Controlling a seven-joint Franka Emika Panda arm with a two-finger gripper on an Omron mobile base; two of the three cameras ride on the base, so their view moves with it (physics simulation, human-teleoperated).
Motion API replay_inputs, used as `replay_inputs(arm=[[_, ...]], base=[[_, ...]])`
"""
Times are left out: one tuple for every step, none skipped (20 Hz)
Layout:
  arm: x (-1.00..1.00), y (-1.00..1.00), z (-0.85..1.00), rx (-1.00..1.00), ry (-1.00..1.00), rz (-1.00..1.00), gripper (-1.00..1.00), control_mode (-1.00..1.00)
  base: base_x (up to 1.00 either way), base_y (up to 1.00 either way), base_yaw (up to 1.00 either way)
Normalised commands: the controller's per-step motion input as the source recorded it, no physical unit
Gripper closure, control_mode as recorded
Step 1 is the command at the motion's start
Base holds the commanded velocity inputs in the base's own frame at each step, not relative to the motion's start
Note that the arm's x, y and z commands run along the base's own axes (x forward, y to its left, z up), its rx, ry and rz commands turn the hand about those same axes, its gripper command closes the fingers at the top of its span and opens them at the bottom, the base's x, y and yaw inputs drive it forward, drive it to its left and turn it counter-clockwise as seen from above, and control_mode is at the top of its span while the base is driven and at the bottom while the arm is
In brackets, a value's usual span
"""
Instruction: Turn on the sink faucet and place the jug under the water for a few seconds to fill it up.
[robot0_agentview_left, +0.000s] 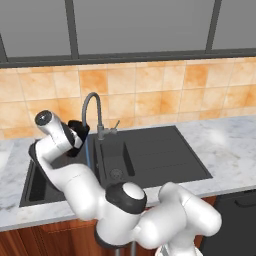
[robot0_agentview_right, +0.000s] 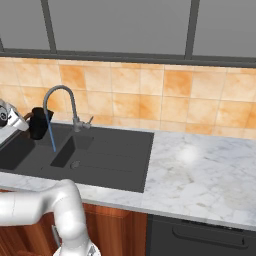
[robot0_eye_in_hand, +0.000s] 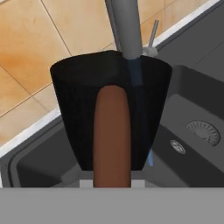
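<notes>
Pincer (robot0_agentview_left: 75, 137): mine, pinching jug (robot0_eye_in_hand: 109, 113) by brown loop handle (robot0_eye_in_hand: 112, 135). Jug: black, upright, held over large basin of sink (robot0_agentview_left: 150, 155), beside faucet (robot0_agentview_left: 92, 112) spout. Water (robot0_eye_in_hand: 139, 105): thin blue stream, running; seems to pass just in front of jug wall, hard to confirm from this angle.

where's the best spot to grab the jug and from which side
By its reddish-brown loop handle, coming level from the handle side, away from the faucet. The jug stands upright and its tapered black body is wide, while the thin loop sticks out clear and fits between the fingers.
</notes>
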Motion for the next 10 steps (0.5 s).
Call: replay_inputs(arm=[[0.00,-0.06,0.00,0.00,-0.11,0.00,1.00,-1.00],[0.00,-0.04,-0.03,0.00,-0.08,0.00,1.00,-1.00],[0.00,-0.01,-0.06,0.00,-0.05,0.00,1.00,-1.00],[0.00,-0.01,-0.08,0.00,-0.01,0.00,1.00,-1.00],[0.00,-0.01,-0.09,0.00,0.00,0.00,1.00,-1.00],[0.00,-0.01,-0.11,0.00,0.00,0.00,1.00,-1.00],[0.00,0.00,-0.14,0.00,0.00,0.00,1.00,-1.00],[0.00,-0.02,-0.07,0.00,0.00,0.00,1.00,-1.00],[0.00,-0.03,-0.02,0.00,-0.01,0.00,1.00,-1.00],[0.00,-0.04,0.00,0.00,-0.03,0.00,1.00,-1.00]], base=[[0.00,0.00,0.00],[0.00,0.00,0.00],[0.00,0.00,0.00],[0.00,0.00,0.00],[0.00,0.00,0.00],[0.00,0.00,0.00],[0.00,0.00,0.00],[0.00,0.00,0.00],[0.00,0.00,0.00],[0.00,0.00,0.00]])
